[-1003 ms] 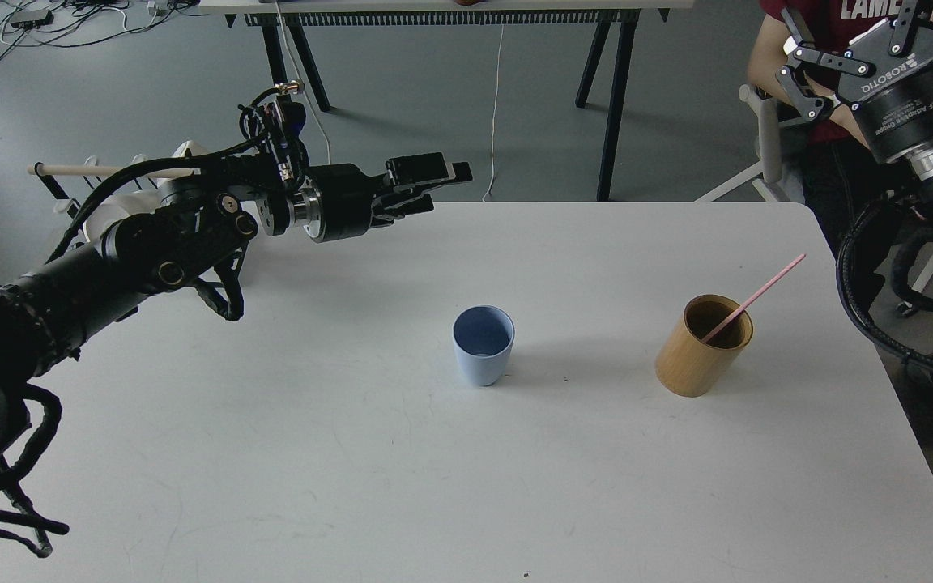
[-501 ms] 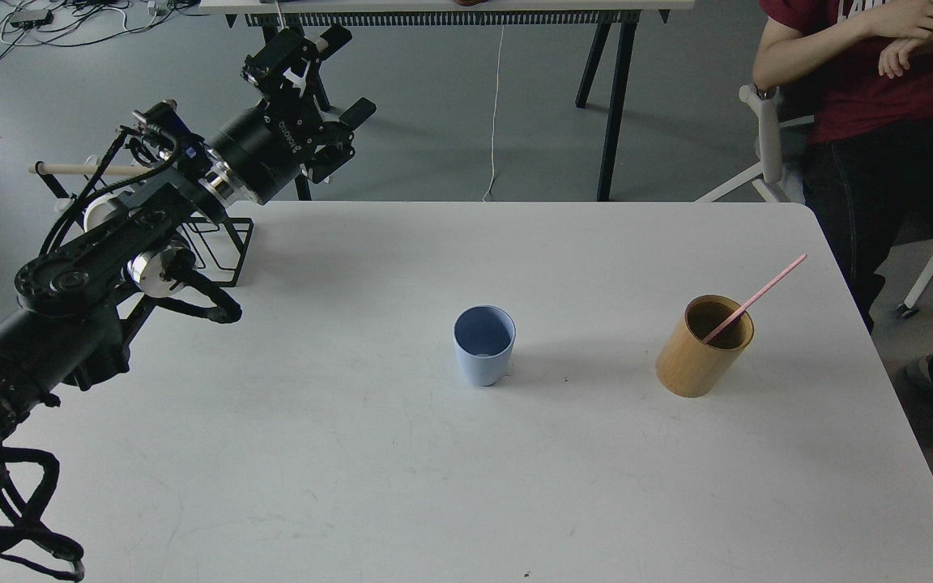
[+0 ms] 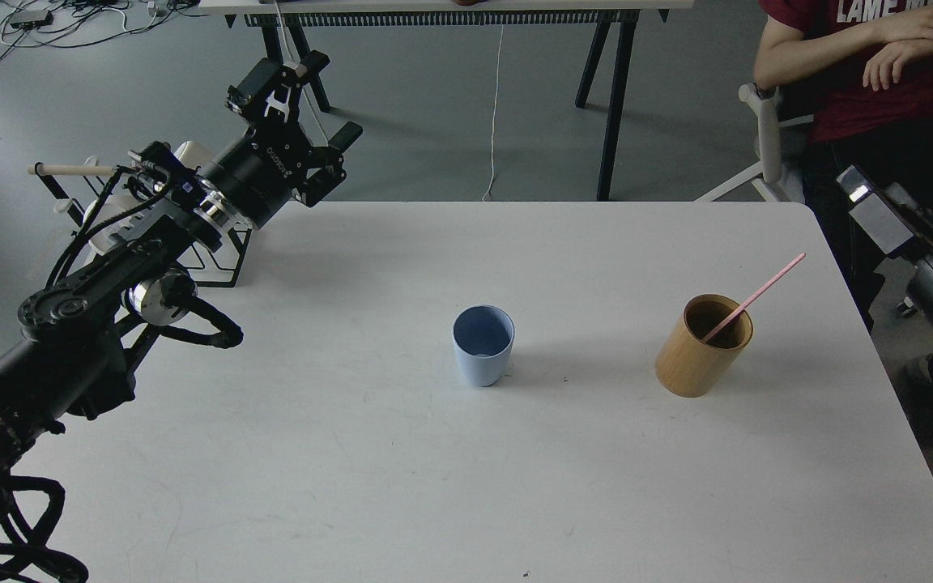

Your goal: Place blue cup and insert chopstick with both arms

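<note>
**Blue cup empty, pink stick in the wooden cup**

The small light-blue tapered plastic cup stands upright near the middle of the white table, its darker blue inside showing nothing in it. It has no handle and narrows toward its base. Well to its right, the tan wooden cylindrical cup stands upright and holds the long thin pink-red chopstick, which leans out over its rim toward the table's right edge, about half its length above the rim.

The left gripper hangs beyond the table's far left corner, well apart from both cups, its two fingers spread with nothing between them. Behind that arm a black wire rack with a pale wooden rod sits at the table's left edge. The right gripper enters at the right edge, off the table; whether its jaws are apart or together I cannot tell.
</note>
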Robot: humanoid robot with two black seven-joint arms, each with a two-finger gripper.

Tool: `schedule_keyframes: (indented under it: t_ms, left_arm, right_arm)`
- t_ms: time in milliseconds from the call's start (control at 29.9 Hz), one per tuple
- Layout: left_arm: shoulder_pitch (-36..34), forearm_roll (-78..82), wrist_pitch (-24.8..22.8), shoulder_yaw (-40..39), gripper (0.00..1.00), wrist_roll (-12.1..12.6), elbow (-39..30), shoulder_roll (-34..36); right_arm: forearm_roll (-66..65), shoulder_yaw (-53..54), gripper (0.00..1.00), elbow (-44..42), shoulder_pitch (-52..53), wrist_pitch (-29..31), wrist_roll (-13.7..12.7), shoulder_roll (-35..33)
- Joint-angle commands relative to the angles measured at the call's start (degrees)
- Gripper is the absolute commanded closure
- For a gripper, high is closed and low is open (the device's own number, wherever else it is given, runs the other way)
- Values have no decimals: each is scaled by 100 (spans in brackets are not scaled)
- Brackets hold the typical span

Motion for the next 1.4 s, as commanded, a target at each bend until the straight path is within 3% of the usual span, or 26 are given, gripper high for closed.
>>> schedule_keyframes:
  t_ms: [0,267,735,1003,1370]
  left_arm:
    - [66,10,1,3,1,-1,10,-8]
    - [172,10,1,3,1,-1,19,1]
    - [339,1,1,3,1,-1,45,-8]
    - [339,-8,1,3,1,-1,63,-8]
    - [374,-8,1,3,1,-1,72,-8]
  right_arm:
    - [-16,-8,5,-296,-317,1,0,421]
    - [-156,-210,14,-771,-397,1,0,1072]
    - [-174,-650,41,-833,-90,1,0,1213]
    - [-174,-861,67,-1044,78,1,0,1284]
    - [-288,-879,89,-1132,78,1,0,1336]
